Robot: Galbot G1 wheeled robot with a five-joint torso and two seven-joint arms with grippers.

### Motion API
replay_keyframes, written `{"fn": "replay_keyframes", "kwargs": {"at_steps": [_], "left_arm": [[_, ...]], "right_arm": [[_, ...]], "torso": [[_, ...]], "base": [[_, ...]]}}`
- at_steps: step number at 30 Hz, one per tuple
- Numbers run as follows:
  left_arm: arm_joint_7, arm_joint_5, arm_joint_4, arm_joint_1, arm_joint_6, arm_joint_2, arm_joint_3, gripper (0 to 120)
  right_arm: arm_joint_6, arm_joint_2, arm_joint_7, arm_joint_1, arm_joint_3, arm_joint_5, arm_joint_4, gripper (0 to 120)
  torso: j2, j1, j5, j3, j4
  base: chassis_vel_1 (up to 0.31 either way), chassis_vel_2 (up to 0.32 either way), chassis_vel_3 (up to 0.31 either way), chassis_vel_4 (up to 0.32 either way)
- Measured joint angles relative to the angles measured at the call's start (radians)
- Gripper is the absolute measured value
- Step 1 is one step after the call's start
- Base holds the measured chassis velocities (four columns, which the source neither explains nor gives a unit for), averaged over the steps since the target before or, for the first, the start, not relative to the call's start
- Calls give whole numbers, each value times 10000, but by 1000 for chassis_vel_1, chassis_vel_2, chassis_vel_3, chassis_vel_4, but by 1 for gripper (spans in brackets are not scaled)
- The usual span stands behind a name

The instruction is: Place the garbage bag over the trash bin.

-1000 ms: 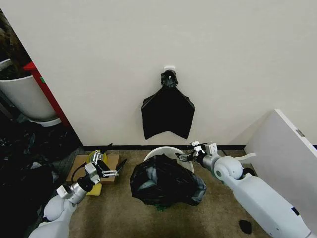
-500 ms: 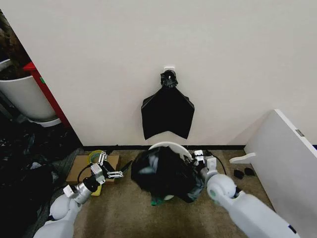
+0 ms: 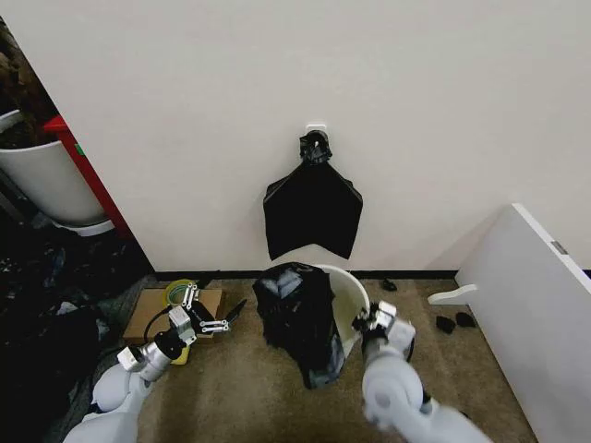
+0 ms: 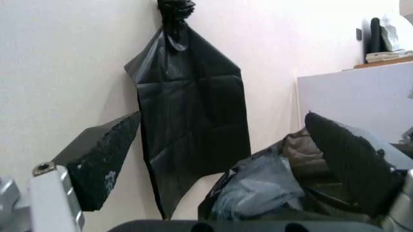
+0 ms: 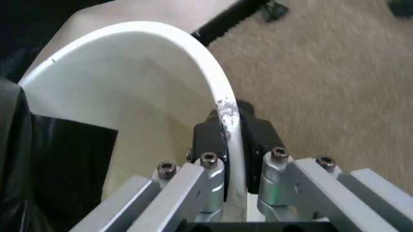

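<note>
Right gripper (image 5: 232, 140), pinching the trash bin (image 3: 349, 293) rim at three o'clock, has closed on it since a second ago, and the garbage bag (image 3: 297, 318) drapes only its nine o'clock side (left gripper (image 3: 222, 322) waits open), leaving the rim uncovered.

The head view looks down from up high at the floor and the wall ahead, with the trash bin (image 3: 349, 297) and the garbage bag (image 3: 300, 318) near the middle. The left wrist view sits low and looks sideways past its own gripper (image 4: 226, 169) at the wall (the knotted black bag (image 4: 190, 106) hanging there shows in the head view too (image 3: 313, 210)). The right wrist view is very close, looking along its gripper (image 5: 232, 137) at the bin's white rim (image 5: 213, 77) and the carpet.
</note>
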Motion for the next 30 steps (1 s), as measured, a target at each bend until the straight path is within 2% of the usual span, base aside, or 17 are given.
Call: {"fn": "replay_keyframes", "kwargs": {"at_steps": [2,5,7,9,12,14,15,17,18,20,21,23,24,26,27,28,30], "left_arm": [[11,0,-98,63,-24,-11,-60,100],[23,-12,-222,157,-40,8,-139,100],[54,-48,-335,285,-81,54,-269,100],[60,-53,-347,301,-88,61,-289,100],[200,-121,-405,378,-103,94,-390,100],[315,-166,-431,399,-103,113,-420,100],[418,-198,-469,431,-103,146,-441,100],[488,-216,-531,483,-101,215,-447,100],[488,-216,-531,483,-101,215,-447,100],[431,-213,-544,494,-90,234,-398,100],[385,-208,-554,502,-76,222,-351,100],[350,-168,-597,529,-64,178,-279,100],[350,-168,-597,529,-64,178,-279,100],[339,-64,-640,569,-59,118,-193,100],[336,-35,-647,580,-59,104,-173,100],[336,-35,-647,580,-59,104,-173,100],[329,12,-649,609,-59,100,-158,100]], "right_arm": [[287,259,152,-295,135,-34,74,2],[355,260,125,-424,146,-107,48,2],[394,160,-34,-590,26,-249,288,10],[428,146,-58,-629,2,-330,385,11],[460,-104,-133,-978,-185,-787,1010,26],[454,-255,-229,-1117,-244,-1020,1195,30],[455,-498,-462,-1310,-312,-1484,1397,35],[667,-1024,-1292,-1588,-355,-2484,1556,43],[667,-1024,-1292,-1588,-355,-2484,1556,43],[1314,-1713,-3259,-1612,-245,-3378,1269,53],[1637,-2147,-4740,-1534,-108,-3704,926,58],[1613,-2681,-6650,-1290,58,-3947,437,67],[1613,-2681,-6650,-1290,58,-3947,437,67],[1227,-3044,-7795,-836,33,-3936,58,75],[796,-3142,-7939,-638,-20,-3779,22,79],[796,-3142,-7939,-638,-20,-3779,22,79],[-596,-3278,-7849,-201,-113,-3203,124,88]], "torso": [[0,0,0,0,2],[0,0,-1,0,1],[0,0,2,0,3],[0,0,3,0,3],[0,0,1,0,3],[0,0,2,0,3],[0,0,1,0,2],[1,0,0,0,0],[1,0,0,0,0],[1,0,1,0,3],[1,0,2,1,3],[1,1,1,2,1],[1,1,1,2,1],[1,2,3,2,2],[0,2,4,2,3],[0,2,4,2,3],[0,2,0,2,3]], "base": [[0,0,0,0],[0,0,0,0],[0,0,0,0],[0,0,0,0],[0,0,0,0],[0,0,0,0],[0,0,0,0],[0,0,0,0],[0,0,0,0],[0,0,0,0],[0,0,0,0],[0,0,0,0],[0,0,0,0],[0,0,0,0],[0,0,0,0],[0,0,0,0],[0,0,0,0]]}}
